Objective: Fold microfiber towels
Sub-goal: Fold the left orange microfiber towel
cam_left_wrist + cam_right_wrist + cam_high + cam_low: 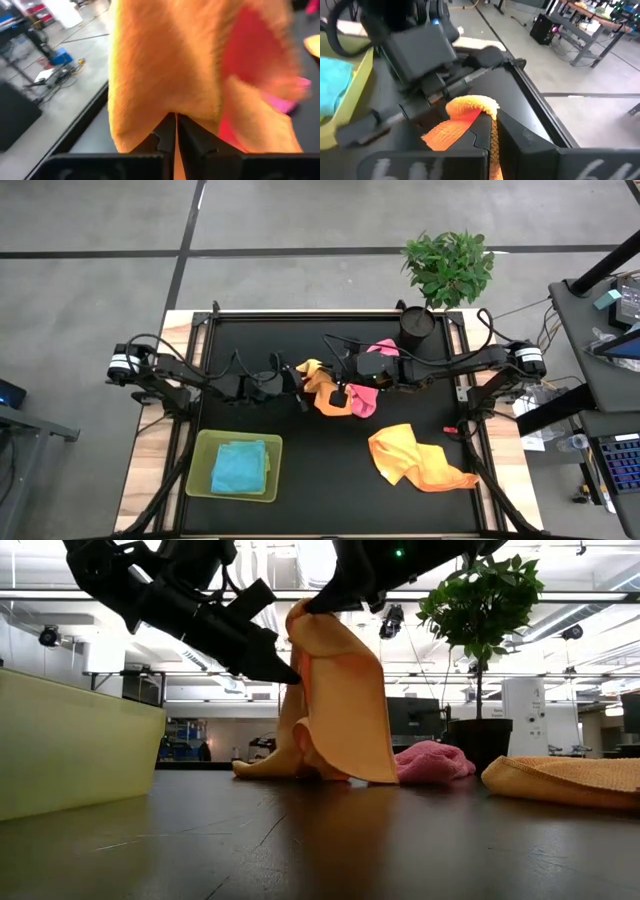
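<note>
Orange towel (340, 700) is held up off the table's (330, 470) middle, pinched at one edge by the left gripper (290, 675) and at the top by the right gripper (318, 606), both clamped on it. Pink towel (432, 760) is bunched behind it, another orange one (418, 458) is lying nearer the right, and a blue one (240, 467) is sat in the green tray (202, 450).

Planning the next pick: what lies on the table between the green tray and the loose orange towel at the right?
Bare black table: the high view shows nothing between the tray and that orange towel.
</note>
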